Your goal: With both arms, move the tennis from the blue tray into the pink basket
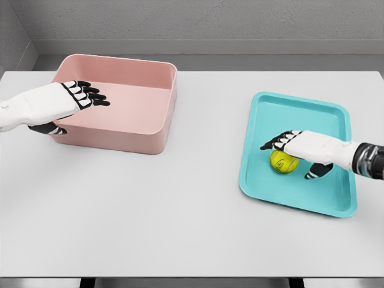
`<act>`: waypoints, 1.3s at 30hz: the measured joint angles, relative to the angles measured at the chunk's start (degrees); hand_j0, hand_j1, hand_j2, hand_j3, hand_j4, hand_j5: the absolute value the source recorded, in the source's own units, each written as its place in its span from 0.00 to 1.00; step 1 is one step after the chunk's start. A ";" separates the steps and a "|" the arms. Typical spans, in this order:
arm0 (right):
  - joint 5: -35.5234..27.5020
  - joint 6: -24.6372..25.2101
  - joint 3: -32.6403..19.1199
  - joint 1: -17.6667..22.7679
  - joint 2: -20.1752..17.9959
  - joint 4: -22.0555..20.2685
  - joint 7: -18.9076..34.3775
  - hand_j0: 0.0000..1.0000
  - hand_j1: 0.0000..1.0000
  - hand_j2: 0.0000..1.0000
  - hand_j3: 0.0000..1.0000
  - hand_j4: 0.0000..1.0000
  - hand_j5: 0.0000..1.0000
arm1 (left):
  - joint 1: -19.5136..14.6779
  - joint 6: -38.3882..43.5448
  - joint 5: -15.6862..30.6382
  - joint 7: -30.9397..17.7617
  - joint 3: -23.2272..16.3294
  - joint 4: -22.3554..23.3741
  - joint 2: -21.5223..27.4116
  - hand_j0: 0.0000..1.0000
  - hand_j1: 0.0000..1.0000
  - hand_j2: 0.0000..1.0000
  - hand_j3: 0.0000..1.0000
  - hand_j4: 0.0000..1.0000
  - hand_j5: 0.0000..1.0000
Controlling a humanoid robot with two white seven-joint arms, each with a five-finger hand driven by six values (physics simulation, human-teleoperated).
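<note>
Head view: my right hand (pixel 303 150) sits directly over the tennis ball (pixel 284 161) in the blue tray (pixel 336 198).
Fingers stretched flat, gripping nothing yet; the left hand (pixel 66 99) hovers over the pink basket (pixel 153 129), fingers extended, empty.

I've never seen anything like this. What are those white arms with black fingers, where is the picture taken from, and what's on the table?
This is a computer simulation of a humanoid robot, seen from a camera on its head, looking down at a white table. The two white arms are its own. The left hand hovers, fingers spread, over the near left part of a pink basket, holding nothing. The right hand is lowered over a yellow-green tennis ball lying in a blue tray. Its fingers are spread above the ball; it does not appear to have gripped it yet. The ball is meant to end up in the basket.
</note>
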 measured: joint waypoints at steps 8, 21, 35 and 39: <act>-0.02 2.04 0.69 0.00 0.28 0.12 0.03 0.88 0.88 0.88 0.88 0.88 0.88 | 0.09 0.00 0.00 -0.03 0.23 -0.01 -0.03 1.00 1.00 1.00 1.00 1.00 1.00; 0.02 2.05 2.03 0.09 0.26 -0.01 0.11 0.45 0.45 0.45 0.45 0.45 0.45 | 0.26 0.00 -0.39 -0.03 0.50 -0.08 -0.78 1.00 1.00 1.00 1.00 1.00 1.00; 0.28 1.49 1.40 -2.90 -0.01 -0.24 0.49 0.43 0.43 0.43 0.43 0.43 0.43 | 0.18 0.00 -0.43 -0.03 0.78 -0.22 -0.59 1.00 1.00 1.00 1.00 1.00 1.00; 0.12 1.34 0.84 -3.69 -0.16 -0.25 0.50 0.43 0.43 0.43 0.43 0.43 0.43 | 0.18 0.00 -0.41 -0.03 0.79 -0.27 -0.41 1.00 1.00 1.00 1.00 1.00 1.00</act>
